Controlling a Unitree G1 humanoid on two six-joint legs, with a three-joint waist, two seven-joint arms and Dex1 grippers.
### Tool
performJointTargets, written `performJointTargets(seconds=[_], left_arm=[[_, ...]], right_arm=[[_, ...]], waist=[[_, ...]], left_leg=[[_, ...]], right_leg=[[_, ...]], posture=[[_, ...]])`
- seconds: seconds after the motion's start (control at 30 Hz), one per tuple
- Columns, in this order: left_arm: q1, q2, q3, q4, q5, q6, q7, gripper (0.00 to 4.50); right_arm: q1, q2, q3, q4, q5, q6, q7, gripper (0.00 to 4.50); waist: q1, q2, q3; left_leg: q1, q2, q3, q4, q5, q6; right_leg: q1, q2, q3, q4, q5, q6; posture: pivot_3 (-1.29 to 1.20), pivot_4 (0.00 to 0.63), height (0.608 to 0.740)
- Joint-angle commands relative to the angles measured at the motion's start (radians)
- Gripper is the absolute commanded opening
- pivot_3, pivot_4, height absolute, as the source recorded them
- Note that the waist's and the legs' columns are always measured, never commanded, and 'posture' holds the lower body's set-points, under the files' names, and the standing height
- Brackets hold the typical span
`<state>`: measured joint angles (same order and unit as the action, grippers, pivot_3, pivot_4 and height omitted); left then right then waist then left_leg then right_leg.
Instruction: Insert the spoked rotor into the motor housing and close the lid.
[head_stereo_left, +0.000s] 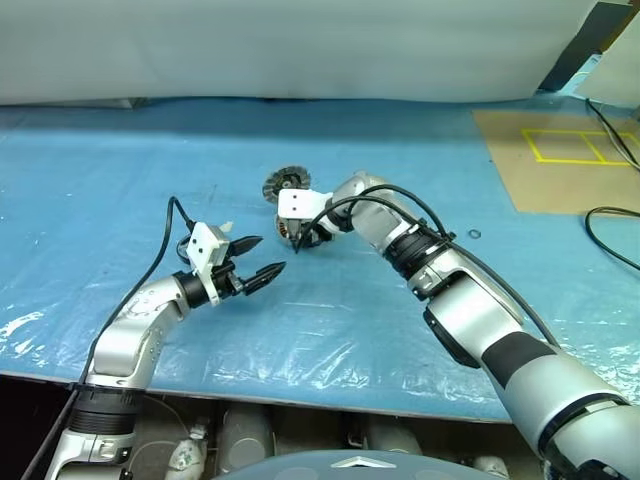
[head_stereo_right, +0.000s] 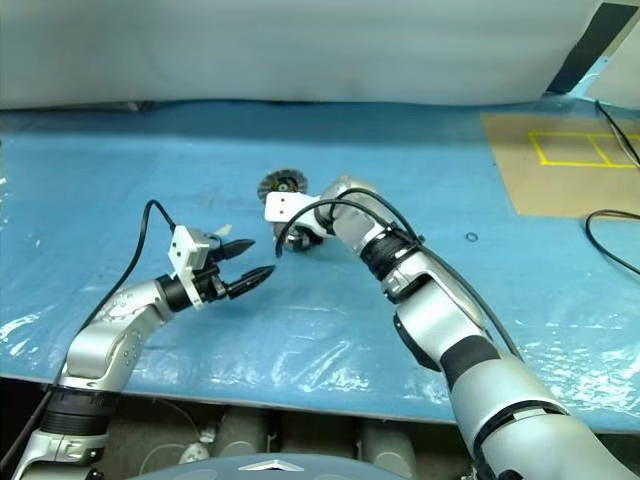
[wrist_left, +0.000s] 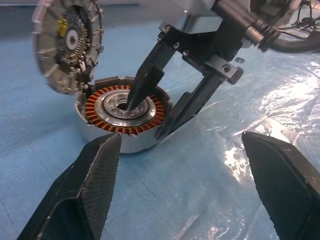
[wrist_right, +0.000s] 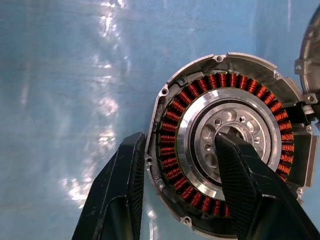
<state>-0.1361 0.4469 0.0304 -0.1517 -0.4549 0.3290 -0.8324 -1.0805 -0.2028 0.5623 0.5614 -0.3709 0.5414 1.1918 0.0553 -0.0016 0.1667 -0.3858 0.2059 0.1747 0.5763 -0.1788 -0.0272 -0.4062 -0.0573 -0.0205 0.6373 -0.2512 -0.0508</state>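
The motor housing (wrist_right: 225, 80), a silver cup with copper windings round a grey hub, lies open side up in the middle of the blue sheet. My right gripper (wrist_left: 146, 120) reaches down over it. One finger stands in the hub's centre hole and the other presses the outer wall, so it is shut across the housing's side. The lid (wrist_left: 67, 45), a finned silver disc with a dark centre, stands on edge leaning against the housing's far side (head_stereo_left: 287, 183). My left gripper (head_stereo_left: 262, 257) hovers open just left of the housing, pointing at it. The spoked rotor is mostly hidden behind my left gripper.
A blue plastic sheet (head_stereo_left: 120, 180) covers the table. Brown cardboard with yellow taped squares (head_stereo_left: 560, 160) lies at the far right, with black cables (head_stereo_left: 610, 240) beside it. A small ring (head_stereo_left: 474, 234) lies right of my right arm. The table's front edge runs close below the arms.
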Motion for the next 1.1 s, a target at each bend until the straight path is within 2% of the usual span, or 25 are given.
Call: performJointTargets(seconds=[0.03,0.13,0.27,0.57,0.6,0.7,0.97,1.1], left_arm=[[0.023,0.0,0.003,-0.055,-0.019,0.005,0.002,4.04],[0.034,-0.002,-0.005,-0.061,-0.019,0.008,0.0,4.04],[0.04,-0.003,-0.014,-0.057,-0.019,0.01,-0.008,4.04],[0.034,0.002,-0.031,-0.066,-0.03,0.032,-0.014,4.04],[0.033,0.004,-0.031,-0.067,-0.031,0.034,-0.015,4.04],[0.032,0.008,-0.028,-0.067,-0.034,0.038,-0.015,4.04],[0.022,0.009,-0.029,-0.06,-0.034,0.034,-0.014,4.04],[0.02,0.012,-0.029,-0.064,-0.043,0.04,-0.023,4.04]], right_arm=[[0.045,-0.071,0.022,-0.268,0.051,0.242,0.159,1.78],[0.069,-0.124,0.058,-0.436,0.06,0.427,0.194,1.78],[0.086,-0.147,0.111,-0.544,0.091,0.627,0.161,1.78],[0.129,-0.129,0.18,-0.541,0.155,0.757,-0.024,1.78],[0.127,-0.13,0.181,-0.539,0.164,0.766,-0.039,2.51],[0.081,-0.151,0.179,-0.563,0.263,0.836,0.003,3.38],[-0.033,-0.227,0.116,-0.622,0.461,0.937,-0.01,3.38],[-0.054,-0.294,0.031,-0.673,0.556,0.968,-0.021,3.38]], waist=[[0.003,0.0,0.0],[0.007,0.0,0.0],[0.007,0.0,0.001],[0.009,-0.001,0.0],[0.01,-0.001,0.0],[0.013,0.0,0.001],[0.016,0.0,0.001],[0.016,0.0,0.001]], left_leg=[[0.0,0.0,0.0,0.0,0.0,0.0],[0.0,0.0,-0.001,-0.002,0.0,0.0],[0.003,0.001,-0.001,-0.003,0.0,0.0],[0.012,0.0,-0.001,-0.005,0.0,-0.001],[0.014,0.0,-0.001,-0.005,0.0,-0.001],[0.017,-0.001,0.0,-0.006,0.0,-0.001],[0.012,-0.002,0.0,-0.008,0.0,-0.001],[0.011,-0.002,0.0,-0.011,0.0,-0.002]], right_leg=[[0.0,0.0,0.0,0.0,0.0,0.0],[-0.001,0.001,0.0,-0.001,0.0,0.001],[-0.001,0.001,0.001,0.001,0.0,0.0],[0.003,0.001,0.008,0.0,0.0,0.001],[0.005,0.001,0.009,0.0,-0.001,0.001],[0.005,0.001,0.012,0.0,-0.001,0.002],[0.001,0.001,0.012,-0.001,-0.002,0.003],[0.0,0.001,0.012,-0.002,0.0,0.007]], posture=[[0.0,0.15,0.74],[0.0,0.15,0.74],[0.0,0.15,0.74],[0.0,0.15,0.74],[0.0,0.15,0.74],[0.0,0.15,0.74],[0.0,0.15,0.74],[0.0,0.15,0.74]])
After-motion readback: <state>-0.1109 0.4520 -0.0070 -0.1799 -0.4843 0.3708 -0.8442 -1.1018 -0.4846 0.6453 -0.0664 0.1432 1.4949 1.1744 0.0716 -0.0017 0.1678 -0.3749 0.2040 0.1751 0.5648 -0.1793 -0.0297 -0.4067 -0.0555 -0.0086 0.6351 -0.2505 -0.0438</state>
